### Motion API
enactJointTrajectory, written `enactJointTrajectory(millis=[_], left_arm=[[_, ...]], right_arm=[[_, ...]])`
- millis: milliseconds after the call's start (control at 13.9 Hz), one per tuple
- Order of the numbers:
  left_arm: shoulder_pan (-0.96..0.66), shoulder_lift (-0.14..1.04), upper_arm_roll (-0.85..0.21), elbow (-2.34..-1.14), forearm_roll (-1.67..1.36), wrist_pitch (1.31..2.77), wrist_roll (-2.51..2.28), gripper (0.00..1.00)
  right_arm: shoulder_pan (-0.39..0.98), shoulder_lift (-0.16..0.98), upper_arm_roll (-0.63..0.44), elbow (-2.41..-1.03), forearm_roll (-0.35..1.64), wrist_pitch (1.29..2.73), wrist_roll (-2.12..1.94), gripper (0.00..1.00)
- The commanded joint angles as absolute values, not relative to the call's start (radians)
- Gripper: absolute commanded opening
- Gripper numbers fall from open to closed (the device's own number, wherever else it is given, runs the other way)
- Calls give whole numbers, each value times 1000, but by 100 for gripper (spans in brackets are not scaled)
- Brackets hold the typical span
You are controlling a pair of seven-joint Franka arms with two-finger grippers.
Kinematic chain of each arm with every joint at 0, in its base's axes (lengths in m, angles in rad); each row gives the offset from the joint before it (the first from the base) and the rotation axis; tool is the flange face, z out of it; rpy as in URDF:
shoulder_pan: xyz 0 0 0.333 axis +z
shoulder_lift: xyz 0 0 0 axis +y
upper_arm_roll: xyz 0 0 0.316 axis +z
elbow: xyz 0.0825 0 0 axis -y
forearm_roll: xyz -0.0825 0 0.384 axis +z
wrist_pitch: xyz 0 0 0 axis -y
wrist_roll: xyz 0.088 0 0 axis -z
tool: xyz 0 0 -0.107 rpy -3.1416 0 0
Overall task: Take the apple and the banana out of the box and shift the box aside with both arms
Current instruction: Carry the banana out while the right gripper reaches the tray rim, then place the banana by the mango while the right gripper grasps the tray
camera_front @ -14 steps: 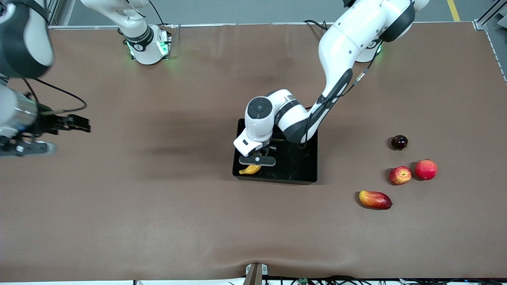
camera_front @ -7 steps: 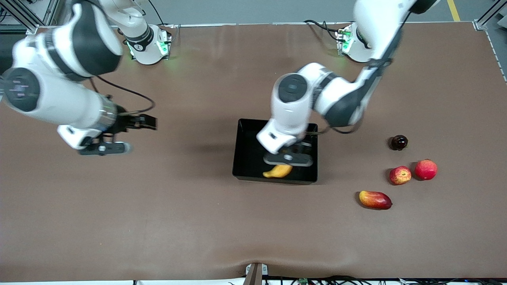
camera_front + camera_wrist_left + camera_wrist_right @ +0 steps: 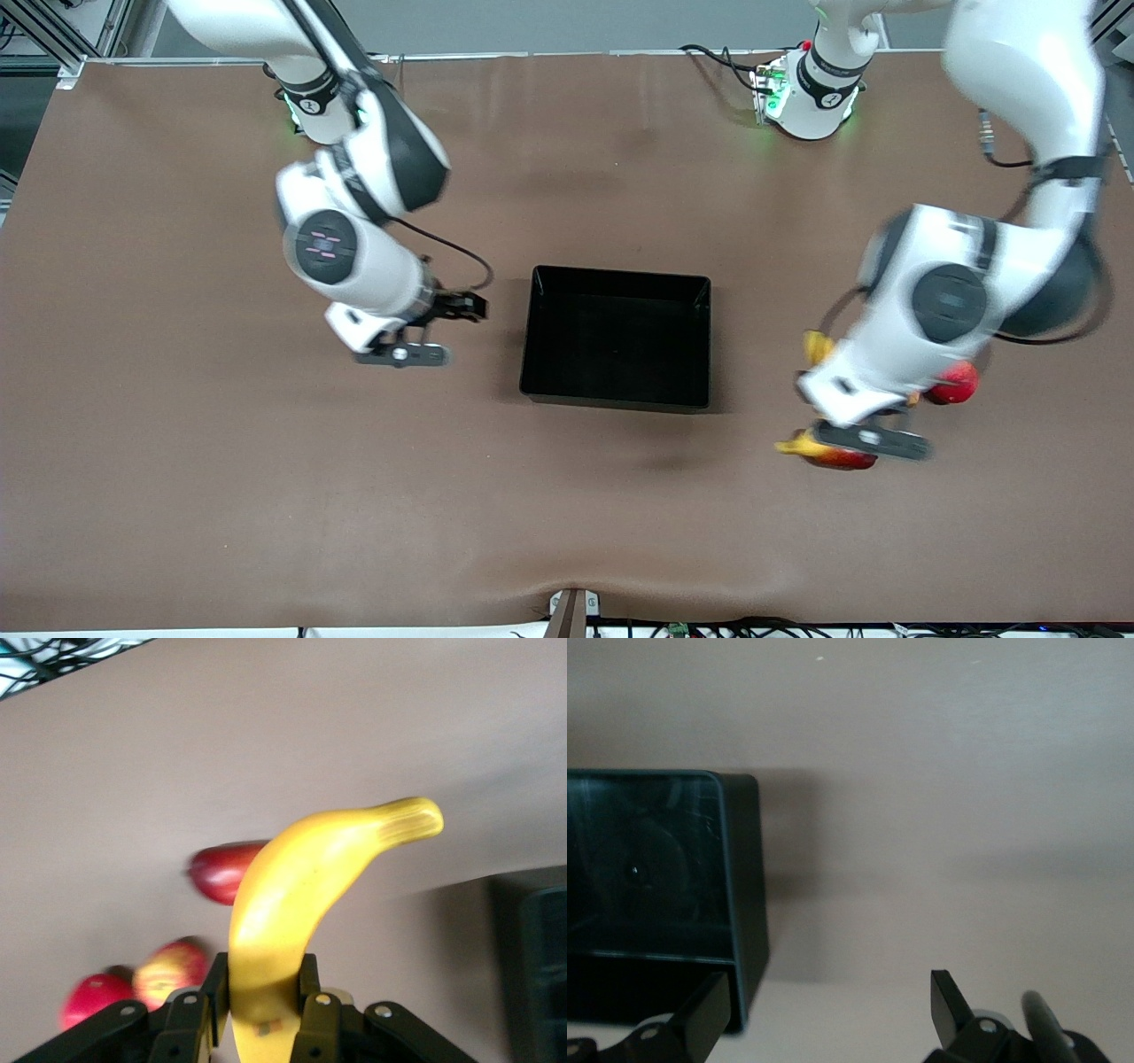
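Note:
My left gripper [image 3: 873, 440] is shut on the yellow banana [image 3: 811, 346] and holds it in the air over the loose fruits, toward the left arm's end of the table. In the left wrist view the banana [image 3: 301, 886] curves up out of the closed fingers [image 3: 197, 1010]. The apple [image 3: 173, 967] lies on the table below it; the left hand hides most of it in the front view. The black box [image 3: 616, 394] stands empty mid-table. My right gripper [image 3: 403, 354] is open and empty, just beside the box toward the right arm's end; the box corner [image 3: 740, 904] shows in the right wrist view.
A red-yellow mango [image 3: 842, 459] lies partly under the left hand, and also shows in the left wrist view [image 3: 217, 875]. A pinkish-red round fruit [image 3: 957, 381] sits beside the apple and shows in the left wrist view [image 3: 91, 999]. Brown table mat all round.
The left gripper lifted the banana out of the box and carried it over the loose fruits. The right arm swung in from the table's end to beside the box.

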State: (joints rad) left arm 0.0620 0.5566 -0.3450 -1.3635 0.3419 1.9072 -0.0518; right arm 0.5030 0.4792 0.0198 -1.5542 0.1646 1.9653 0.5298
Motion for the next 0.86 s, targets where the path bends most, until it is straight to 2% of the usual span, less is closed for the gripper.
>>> enactJointTrajectory(millis=[0, 144, 216, 288, 360, 432, 793], left_arm=[[153, 563, -348, -1381, 353, 1908, 165, 0], [222, 606, -348, -1377, 379, 1974, 295, 0], [236, 626, -347, -1378, 408, 2017, 361, 0], [247, 649, -339, -1376, 435, 2055, 418, 0], [252, 675, -316, -1370, 451, 2113, 480, 0], [250, 705, -292, -1350, 453, 2176, 558, 0], [252, 813, -265, -1327, 453, 2313, 733, 0]], right_arm=[[578, 584, 9, -1546, 179, 2102, 670, 100], [615, 638, 9, -1545, 179, 2176, 695, 100], [626, 656, 9, -1545, 179, 2201, 693, 85], [632, 669, 8, -1545, 170, 2219, 692, 64], [640, 675, 8, -1545, 164, 2224, 686, 27], [632, 673, 8, -1545, 166, 2224, 689, 0], [623, 666, 6, -1543, 166, 2212, 686, 0]])
